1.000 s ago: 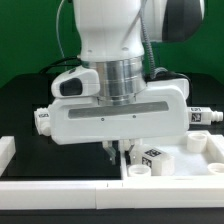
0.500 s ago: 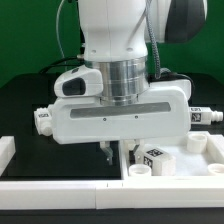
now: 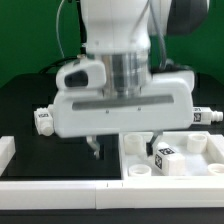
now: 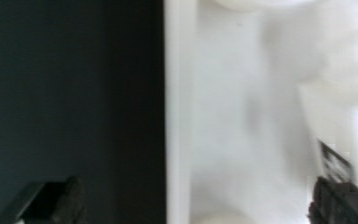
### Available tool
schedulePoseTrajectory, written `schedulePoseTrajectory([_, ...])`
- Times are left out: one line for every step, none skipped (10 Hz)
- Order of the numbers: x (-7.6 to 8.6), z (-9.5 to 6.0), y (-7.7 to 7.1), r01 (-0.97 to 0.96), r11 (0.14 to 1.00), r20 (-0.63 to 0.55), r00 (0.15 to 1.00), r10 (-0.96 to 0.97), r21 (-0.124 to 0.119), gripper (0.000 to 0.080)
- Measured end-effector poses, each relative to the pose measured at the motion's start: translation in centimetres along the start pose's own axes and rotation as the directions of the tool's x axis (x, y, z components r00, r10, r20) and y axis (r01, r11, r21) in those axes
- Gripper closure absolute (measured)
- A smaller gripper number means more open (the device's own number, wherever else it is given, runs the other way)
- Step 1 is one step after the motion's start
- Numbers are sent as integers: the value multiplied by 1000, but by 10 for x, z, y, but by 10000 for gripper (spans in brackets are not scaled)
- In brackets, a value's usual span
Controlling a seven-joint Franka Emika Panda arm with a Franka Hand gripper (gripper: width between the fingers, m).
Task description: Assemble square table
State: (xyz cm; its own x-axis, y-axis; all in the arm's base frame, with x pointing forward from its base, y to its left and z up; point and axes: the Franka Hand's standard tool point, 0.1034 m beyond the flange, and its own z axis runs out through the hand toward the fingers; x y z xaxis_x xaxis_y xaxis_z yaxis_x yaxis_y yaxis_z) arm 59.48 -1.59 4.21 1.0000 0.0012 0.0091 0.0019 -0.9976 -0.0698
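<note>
Black tabletop (image 3: pixel 22 105); rimmed square table slab (image 3: pixel 195 160) holds tagged leg (image 3: pixel 163 160); tool (image 3: pixel 122 150) released, jaws spread wide

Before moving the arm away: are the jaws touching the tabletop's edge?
Apart. In the wrist view the gripper is open, jaws standing clear on either side of the tabletop edge.

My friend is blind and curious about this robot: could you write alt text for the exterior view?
A big white robot arm fills the picture, its pincer open and empty above the edge of a white square tabletop on a black table. A short white leg with a black-and-white tag lies on the tabletop, toward the exterior view's right.
</note>
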Motion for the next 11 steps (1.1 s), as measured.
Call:
schedulePoseTrajectory([3, -9, -6, 8, 1000, 5, 1000, -8, 5, 154])
schedulePoseTrajectory([7, -11, -19, 8, 1000, 4, 1000, -8, 9, 154])
schedulePoseTrajectory([8, -10, -40, 37, 999, 4, 999, -37, 9, 150])
schedulePoseTrajectory([5, -5, -61, 84, 996, 12, 996, -84, 5, 150])
schedulePoseTrajectory([4, -2, -67, 95, 996, 14, 995, -95, 6, 150])
schedulePoseTrajectory([4, -3, -65, 91, 996, 14, 996, -91, 6, 150])
schedulePoseTrajectory([4, -3, -64, 90, 996, 14, 996, -90, 5, 150])
schedulePoseTrajectory([4, -2, -66, 102, 995, 14, 995, -102, 2, 150])
schedulePoseTrajectory([1, 1, -70, 172, 985, 24, 985, -172, -21, 150])
schedulePoseTrajectory([-1, 6, -72, 195, 980, 34, 980, -195, -23, 150])
schedulePoseTrajectory([-3, 13, -67, 205, 979, 41, 978, -204, -19, 150])
